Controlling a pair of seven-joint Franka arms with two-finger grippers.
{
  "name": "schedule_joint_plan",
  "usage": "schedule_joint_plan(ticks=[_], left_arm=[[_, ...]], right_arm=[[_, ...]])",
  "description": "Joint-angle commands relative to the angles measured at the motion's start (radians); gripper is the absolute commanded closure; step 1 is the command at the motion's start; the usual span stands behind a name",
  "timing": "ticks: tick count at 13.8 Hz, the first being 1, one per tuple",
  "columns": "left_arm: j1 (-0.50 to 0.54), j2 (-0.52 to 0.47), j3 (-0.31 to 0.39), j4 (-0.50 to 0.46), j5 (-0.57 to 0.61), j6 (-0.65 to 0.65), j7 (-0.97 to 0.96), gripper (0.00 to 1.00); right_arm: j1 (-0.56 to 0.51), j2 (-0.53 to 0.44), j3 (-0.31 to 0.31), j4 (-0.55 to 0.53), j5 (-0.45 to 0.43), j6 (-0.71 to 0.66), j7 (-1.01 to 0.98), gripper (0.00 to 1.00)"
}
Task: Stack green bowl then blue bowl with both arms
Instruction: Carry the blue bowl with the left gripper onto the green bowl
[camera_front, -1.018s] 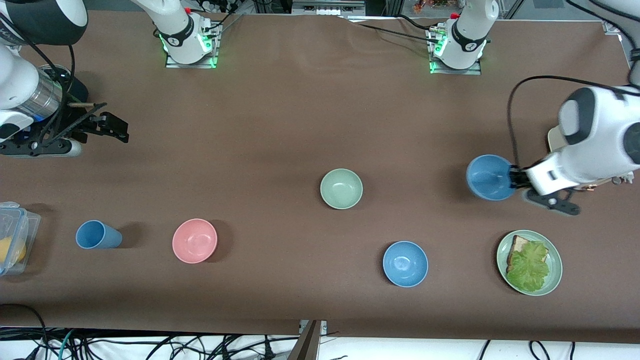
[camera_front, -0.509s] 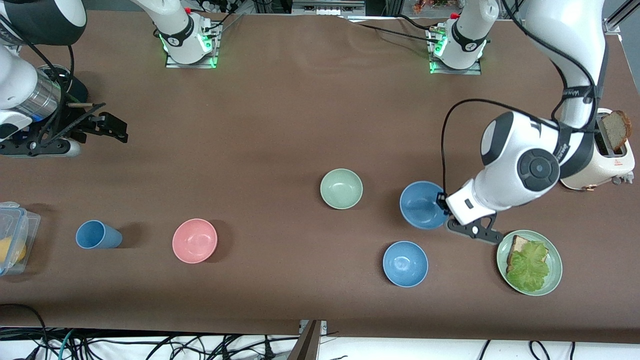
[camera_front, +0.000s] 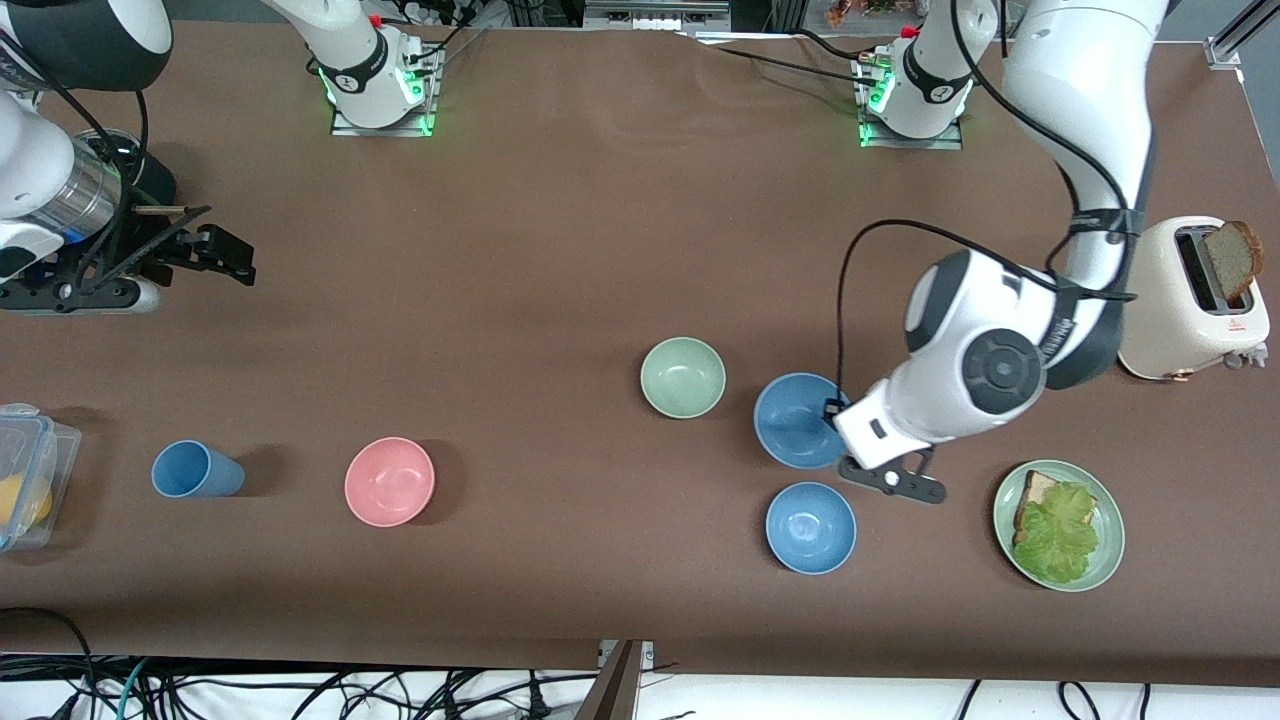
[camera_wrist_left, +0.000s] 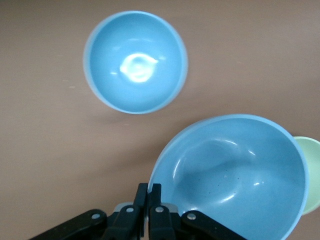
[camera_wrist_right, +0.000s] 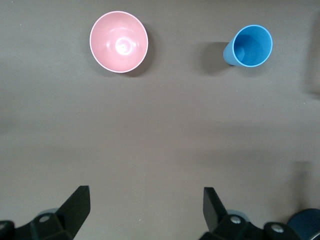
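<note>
Pink bowl (camera_front: 389, 481) and blue cup (camera_front: 196, 470) sit under the right gripper (camera_front: 205, 252), fingers spread, waiting. Mid-table the green bowl (camera_front: 683, 377) stands beside the blue bowl (camera_front: 797, 420), rim pinched by the left gripper (camera_front: 832, 411) (twin bowl (camera_front: 810, 527) just below).

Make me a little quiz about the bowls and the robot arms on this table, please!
1. True or false: the left gripper has its jaws shut on the rim of a blue bowl.
2. Which bowl sits nearest the front camera? A) the green bowl B) the second blue bowl C) the pink bowl
3. Fill in: the right gripper waits with its jaws ____ near the right arm's end of the table.

Key: 1 true. 2 B. 3 open.
</note>
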Motion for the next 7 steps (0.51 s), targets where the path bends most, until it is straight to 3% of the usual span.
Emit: schedule_joint_plan(ticks=[1, 7], left_arm=[[-0.032, 0.012, 0.009, 0.028, -0.014, -0.029, -0.025, 1.0], [-0.147, 0.019, 0.007, -0.032, -0.015, -0.029, -0.105, 1.0]], right_arm=[[-0.018, 0.003, 0.011, 0.016, 0.009, -0.018, -0.013, 0.0], [-0.018, 0.003, 0.011, 0.016, 0.008, -0.027, -0.013, 0.0]])
